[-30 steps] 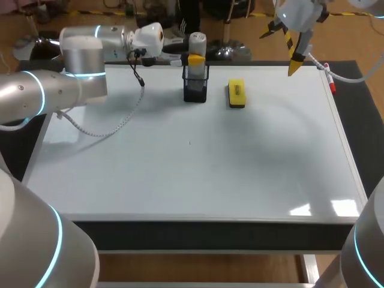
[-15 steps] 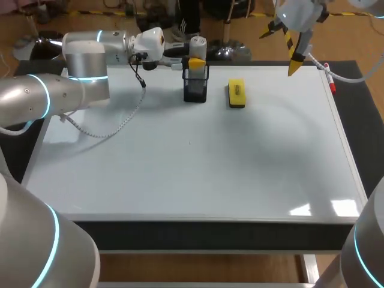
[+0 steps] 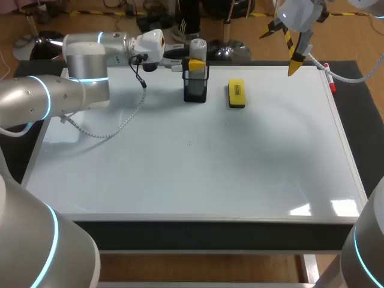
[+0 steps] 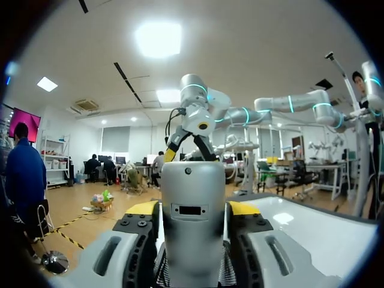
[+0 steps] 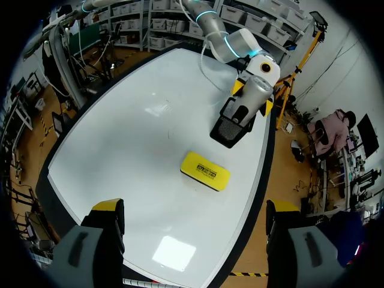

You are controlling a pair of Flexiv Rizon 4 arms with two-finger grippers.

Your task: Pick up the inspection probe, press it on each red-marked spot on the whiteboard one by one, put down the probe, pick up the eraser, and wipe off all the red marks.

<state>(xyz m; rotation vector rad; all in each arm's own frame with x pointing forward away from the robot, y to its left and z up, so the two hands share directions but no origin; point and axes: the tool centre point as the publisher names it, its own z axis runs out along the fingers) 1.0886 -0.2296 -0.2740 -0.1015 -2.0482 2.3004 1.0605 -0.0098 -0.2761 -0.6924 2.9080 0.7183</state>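
The inspection probe [image 3: 197, 47], a grey cylinder, stands upright in a black mesh holder [image 3: 195, 89] at the far middle of the whiteboard [image 3: 240, 174]. My left gripper [image 3: 195, 61] is around it from the left. In the left wrist view the probe [image 4: 193, 192] fills the space between the fingers, with a thin gap on each side, so my left gripper [image 4: 193, 208] is open. The yellow eraser [image 3: 236, 94] lies just right of the holder. My right gripper [image 3: 277, 54] hangs open high above the far right. Left of my right gripper [image 5: 195, 207] lie the eraser [image 5: 205, 171] and the probe [image 5: 255, 96].
A red-capped marker [image 3: 329, 77] lies along the board's far right edge. A grey cable [image 3: 114, 126] from my left arm trails over the left part of the board. One tiny dark speck [image 3: 190, 143] shows near the board's middle; I see no red marks.
My left arm has shifted slightly to the right and its wrist has sunk a little. The probe stays in the holder. My right arm has not moved.
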